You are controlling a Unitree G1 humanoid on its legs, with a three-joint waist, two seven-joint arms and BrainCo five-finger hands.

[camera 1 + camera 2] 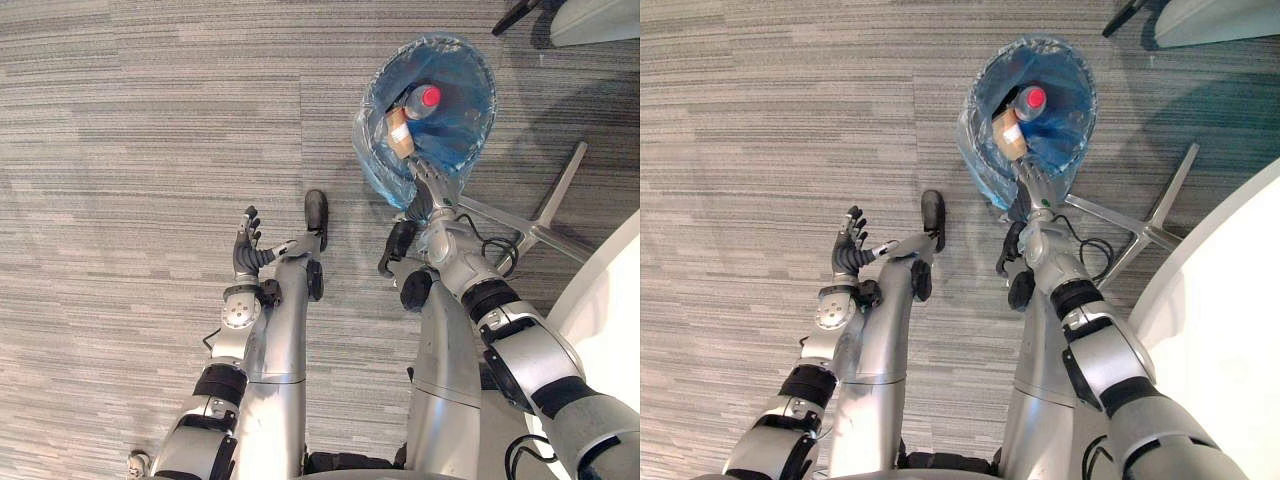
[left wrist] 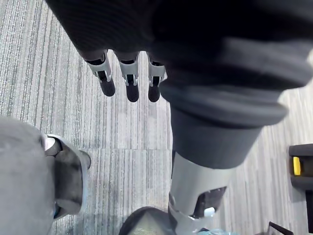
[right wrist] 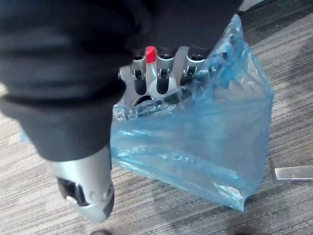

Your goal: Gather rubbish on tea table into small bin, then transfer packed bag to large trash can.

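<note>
My right hand [image 1: 432,198] was open at the rim of the blue bag [image 3: 195,142].
Left hand [image 1: 248,245] hung slack and empty; I reckoned a steady, mouth-up carry was safest.

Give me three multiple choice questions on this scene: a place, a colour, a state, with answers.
1. Where is the bottle? A. in the left hand B. inside the blue bag C. lying on the carpet
2. What colour is the bottle's cap? A. green B. white C. red
3. The right hand is: A. open at the blue bag's rim B. shut, touching nothing C. curled, empty
Answers: 1 B, the left hand hangs empty over the carpet; 2 C, the cap shows red; 3 A, its fingers are spread at the rim.
</note>
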